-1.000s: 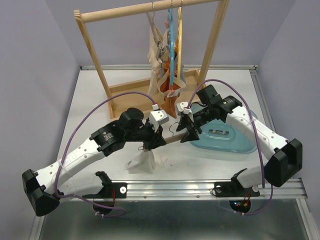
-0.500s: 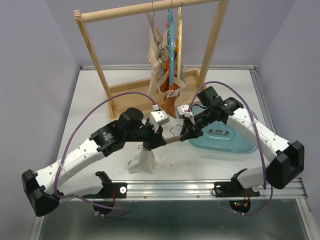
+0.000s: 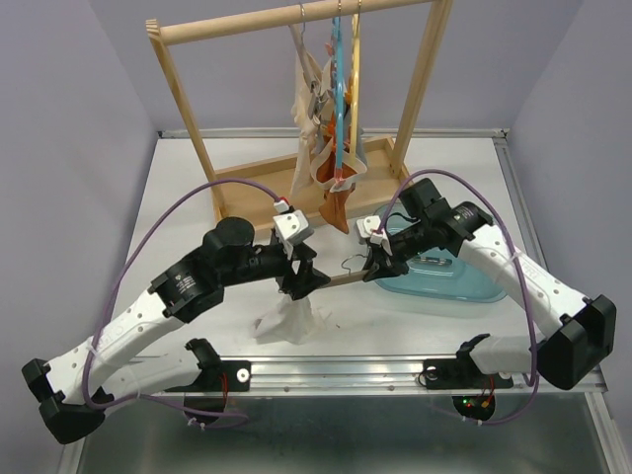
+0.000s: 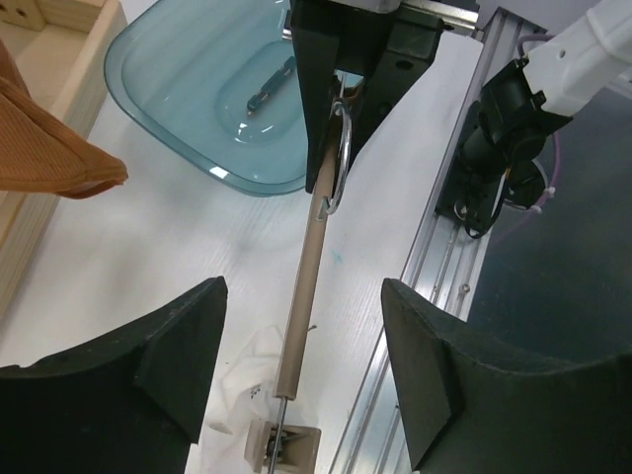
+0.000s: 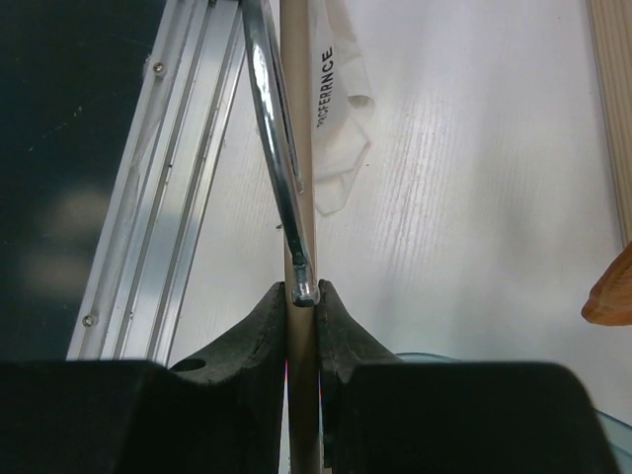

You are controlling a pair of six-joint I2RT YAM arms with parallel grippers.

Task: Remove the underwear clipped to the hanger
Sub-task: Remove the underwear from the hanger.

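Observation:
A wooden hanger bar (image 3: 341,279) with a metal hook (image 4: 339,168) is held level above the table. My right gripper (image 3: 378,267) is shut on the bar's hook end, pinching the rod (image 5: 296,148) between both pads. My left gripper (image 3: 304,279) is open, and its fingers straddle the bar (image 4: 304,286) without touching it. White underwear (image 3: 286,318) hangs from the clip (image 4: 281,442) at the bar's left end and reaches the table. More underwear (image 3: 324,138), beige and orange-brown, hangs from hangers on the wooden rack.
A translucent blue tub (image 3: 439,276) lies on the table under my right arm. The wooden rack (image 3: 188,109) stands at the back, with its base frame on the table. An aluminium rail (image 5: 148,178) runs along the near table edge.
My left gripper has opened and let go of the hanger bar, and that arm has risen. My right gripper closed on the bar's hook end and now holds it alone.

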